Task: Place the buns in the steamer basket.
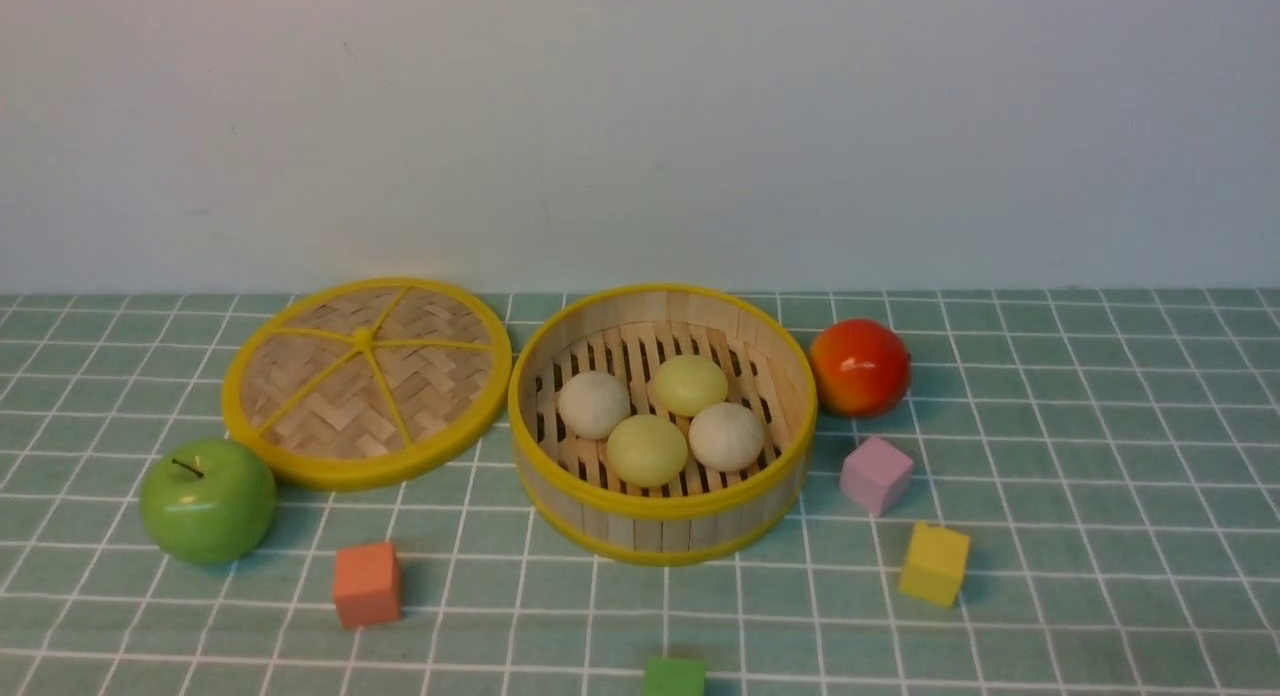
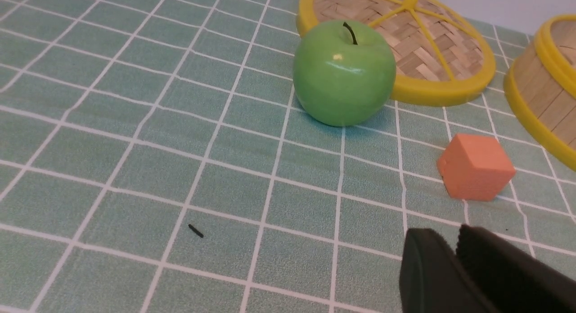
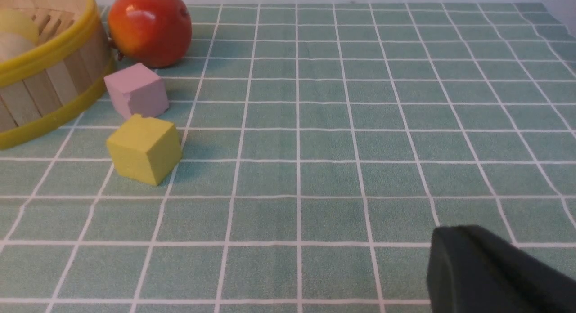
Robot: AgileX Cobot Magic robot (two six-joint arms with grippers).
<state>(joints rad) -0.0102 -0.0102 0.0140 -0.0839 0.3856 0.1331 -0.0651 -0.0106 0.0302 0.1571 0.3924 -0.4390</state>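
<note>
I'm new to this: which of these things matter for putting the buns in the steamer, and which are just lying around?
Part of the job:
- two off-white buns
- two pale yellow-green buns
- steamer basket, holding all four

Just lying about:
- woven lid
- green apple
- red-orange fruit
- orange block
- pink block
- yellow block
- green block

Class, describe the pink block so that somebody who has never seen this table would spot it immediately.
Find the round bamboo basket with yellow rims, then the glossy red-orange fruit at its right side. Just nearer than that fruit sits a small cube. It is the pink one; the block nearer still is yellow.
</note>
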